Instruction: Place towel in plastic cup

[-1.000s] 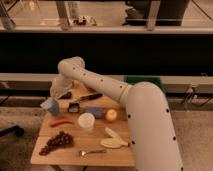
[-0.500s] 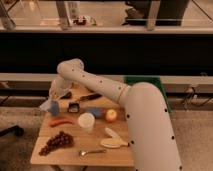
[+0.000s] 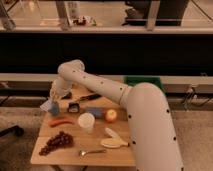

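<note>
My gripper [image 3: 54, 98] is at the left edge of the wooden table [image 3: 70, 156], at the end of the white arm [image 3: 95, 85] that reaches in from the right. It is shut on a small pale blue towel [image 3: 49, 106], which hangs just over the table's left edge. The plastic cup [image 3: 86, 122] is white and stands upright near the table's middle, to the right of the gripper and nearer the camera.
The table holds a red chili [image 3: 61, 121], grapes [image 3: 55, 142], an apple [image 3: 111, 115], a banana [image 3: 115, 141], a spoon [image 3: 92, 151], a black box [image 3: 75, 106], a blue item [image 3: 95, 111] and a black-handled tool [image 3: 90, 97]. A green bin [image 3: 142, 81] sits behind the arm.
The gripper with the towel has shifted slightly down at the table's left edge. The things on the table have not moved.
</note>
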Controlling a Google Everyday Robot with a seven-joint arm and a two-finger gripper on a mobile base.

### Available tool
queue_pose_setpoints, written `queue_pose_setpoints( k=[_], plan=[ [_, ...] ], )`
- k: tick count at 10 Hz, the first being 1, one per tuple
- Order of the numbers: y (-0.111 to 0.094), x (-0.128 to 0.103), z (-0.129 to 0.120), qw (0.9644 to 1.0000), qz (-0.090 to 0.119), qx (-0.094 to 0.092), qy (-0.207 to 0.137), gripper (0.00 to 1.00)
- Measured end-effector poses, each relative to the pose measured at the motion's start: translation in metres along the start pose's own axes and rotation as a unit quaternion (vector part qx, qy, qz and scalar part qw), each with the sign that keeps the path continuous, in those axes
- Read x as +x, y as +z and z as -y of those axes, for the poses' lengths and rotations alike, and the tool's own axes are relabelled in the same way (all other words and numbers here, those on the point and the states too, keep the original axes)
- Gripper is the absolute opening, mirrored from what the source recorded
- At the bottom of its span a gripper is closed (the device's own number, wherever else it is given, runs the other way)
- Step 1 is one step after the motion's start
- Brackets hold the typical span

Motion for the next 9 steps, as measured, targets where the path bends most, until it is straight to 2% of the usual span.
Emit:
queue_pose_setpoints(
  k=[5,7,9],
  plan=[
    [0.001,0.005,-0.007,1.0,-0.008,0.0,0.003,0.0],
    [0.003,0.009,-0.011,0.9999,-0.011,0.002,0.004,0.05],
    [0.003,0.014,-0.015,0.9999,-0.015,0.004,0.005,0.06]
  ],
)
